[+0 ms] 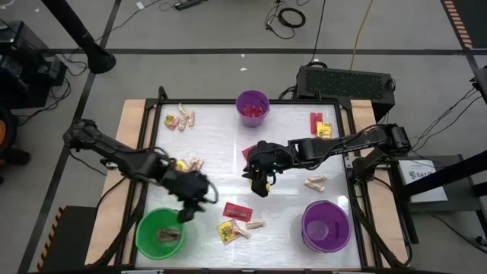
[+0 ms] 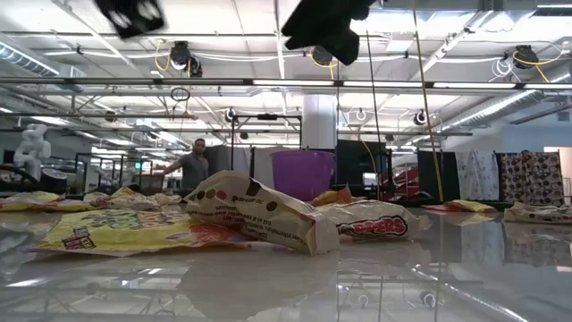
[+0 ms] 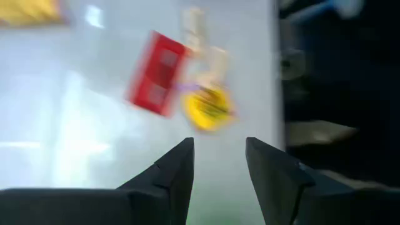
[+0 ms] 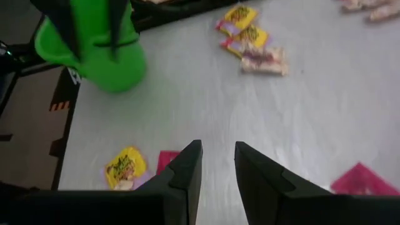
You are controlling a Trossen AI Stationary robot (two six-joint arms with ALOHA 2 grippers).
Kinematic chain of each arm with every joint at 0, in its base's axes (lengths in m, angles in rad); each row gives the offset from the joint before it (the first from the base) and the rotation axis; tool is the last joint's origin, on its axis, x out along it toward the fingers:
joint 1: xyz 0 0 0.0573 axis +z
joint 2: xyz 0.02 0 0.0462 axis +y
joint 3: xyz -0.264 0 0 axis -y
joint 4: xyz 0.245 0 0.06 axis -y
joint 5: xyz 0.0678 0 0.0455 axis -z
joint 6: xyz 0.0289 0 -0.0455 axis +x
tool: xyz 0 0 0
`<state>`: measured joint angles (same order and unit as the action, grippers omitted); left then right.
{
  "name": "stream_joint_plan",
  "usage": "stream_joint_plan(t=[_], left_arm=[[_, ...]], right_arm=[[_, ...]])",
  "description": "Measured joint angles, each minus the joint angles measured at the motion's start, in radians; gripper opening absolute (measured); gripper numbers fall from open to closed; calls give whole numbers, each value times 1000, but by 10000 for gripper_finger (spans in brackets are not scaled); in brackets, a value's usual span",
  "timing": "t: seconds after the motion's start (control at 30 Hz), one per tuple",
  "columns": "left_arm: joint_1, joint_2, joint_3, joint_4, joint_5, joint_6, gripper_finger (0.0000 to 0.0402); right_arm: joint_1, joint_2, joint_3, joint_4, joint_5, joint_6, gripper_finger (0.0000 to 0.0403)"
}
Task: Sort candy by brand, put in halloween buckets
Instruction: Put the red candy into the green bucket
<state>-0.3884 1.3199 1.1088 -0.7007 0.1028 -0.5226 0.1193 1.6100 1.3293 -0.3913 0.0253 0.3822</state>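
Note:
My left gripper hangs open above the table beside the green bucket, which holds tan pieces. Past its fingers lie a red packet, a yellow packet and tan pieces. My right gripper hangs open over the table's middle, with nothing between its fingers. A purple bucket with red candy stands at the far edge. A second purple bucket stands near right. Loose candy lies scattered on the white table.
Candy groups lie far left, left of centre, far right, right of centre and near centre. Wooden strips edge the table. A person stands in the room behind.

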Motion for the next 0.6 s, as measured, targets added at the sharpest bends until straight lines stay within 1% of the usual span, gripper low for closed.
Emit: stream_joint_plan(t=[0.13, 0.23, 0.3, 0.43, 0.53, 0.6], left_arm=[[64, 110, -1, 44, -93, 214, 152], [85, 200, -1, 108, -99, 364, 152], [92, 257, -1, 161, -98, 421, 152], [106, 346, -1, 236, -91, 509, 152], [114, 400, -1, 270, -90, 557, 152], [115, 432, -1, 278, -90, 574, 152]], right_arm=[[7, 0, 0, -61, 3, 43, 89], [17, 0, 0, -107, 7, 87, 89], [29, 0, 0, -137, 16, 120, 89], [73, 0, 0, -183, 88, 180, 89], [108, 0, 0, -193, 136, 186, 89], [124, 0, 0, -195, 142, 185, 89]])
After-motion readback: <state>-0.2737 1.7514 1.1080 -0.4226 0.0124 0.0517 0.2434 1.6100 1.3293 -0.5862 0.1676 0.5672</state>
